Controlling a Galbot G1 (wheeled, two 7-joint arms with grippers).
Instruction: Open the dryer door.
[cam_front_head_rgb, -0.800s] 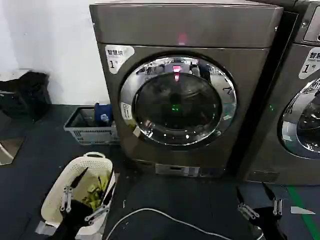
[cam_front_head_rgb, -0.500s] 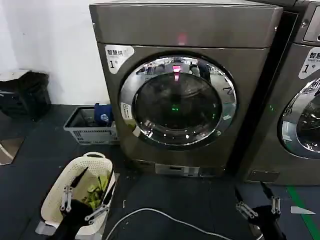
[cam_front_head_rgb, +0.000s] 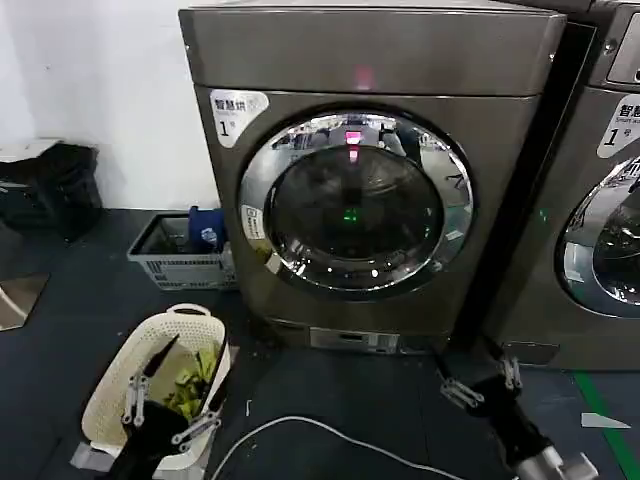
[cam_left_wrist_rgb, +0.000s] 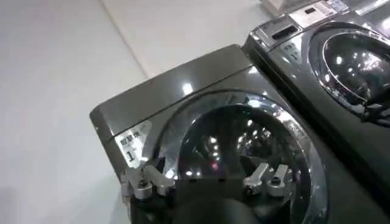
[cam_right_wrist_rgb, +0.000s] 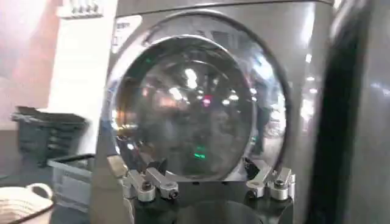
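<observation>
Shiny chrome dryer door (cam_front_head_rgb: 355, 205) is shut on the front of the dryer (cam_front_head_rgb: 400, 60), and the right gripper (cam_front_head_rgb: 482, 381), fingers spread wide, has just risen toward it while the left gripper (cam_front_head_rgb: 172, 400) waits, open, over the basket (cam_front_head_rgb: 120, 380).

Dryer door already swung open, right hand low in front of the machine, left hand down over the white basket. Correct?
Not quite: the dryer door is shut, flush against the dryer in the head view. The right hand is low in front; the left hand is over the white basket.
</observation>
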